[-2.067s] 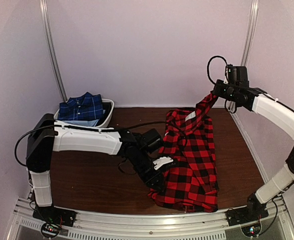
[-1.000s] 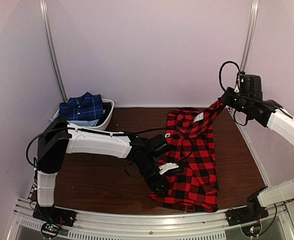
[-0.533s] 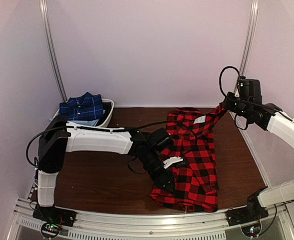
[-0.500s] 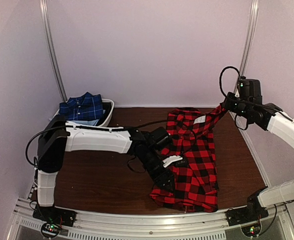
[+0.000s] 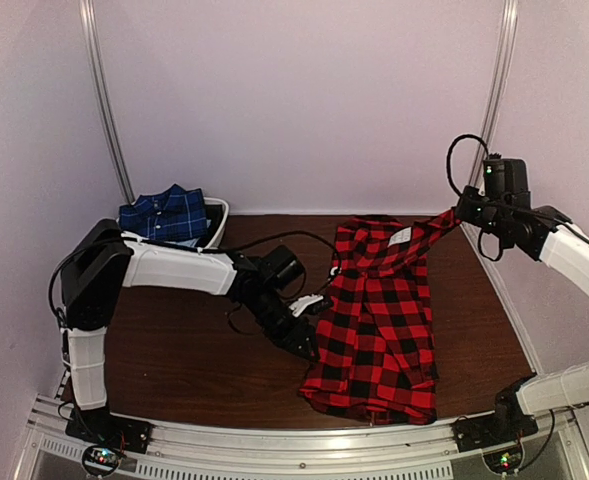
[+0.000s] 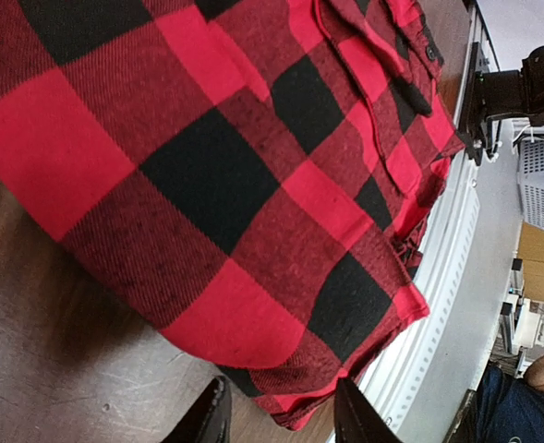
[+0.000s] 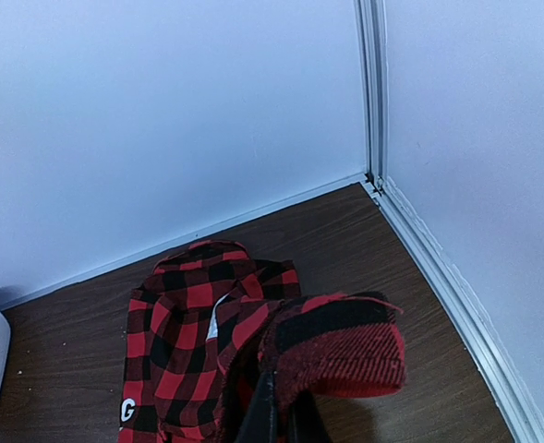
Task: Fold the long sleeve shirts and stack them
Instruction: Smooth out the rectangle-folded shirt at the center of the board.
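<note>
Lying spread on the table (image 5: 174, 350), the red shirt (image 5: 379, 320) sits well to the right of the bin (image 5: 217, 228). Its collar end points away from the arms' bases and its hem points toward them.

The left jaws are low over the table at the shirt's bin-side edge, between bin and shirt, and they stand apart. In the left wrist view the fingertips (image 6: 211, 420) frame the folded edge of the shirt, which lies just beyond them. Whether they touch the cloth I cannot tell.

The right jaws, on the side of the shirt farthest from the bin, are together and clamped on a sleeve (image 7: 336, 346). The sleeve rises off the table from the shirt's shoulder, and its end flops over the jaws.

The blue shirt (image 5: 164, 215) lies folded in the bin.
</note>
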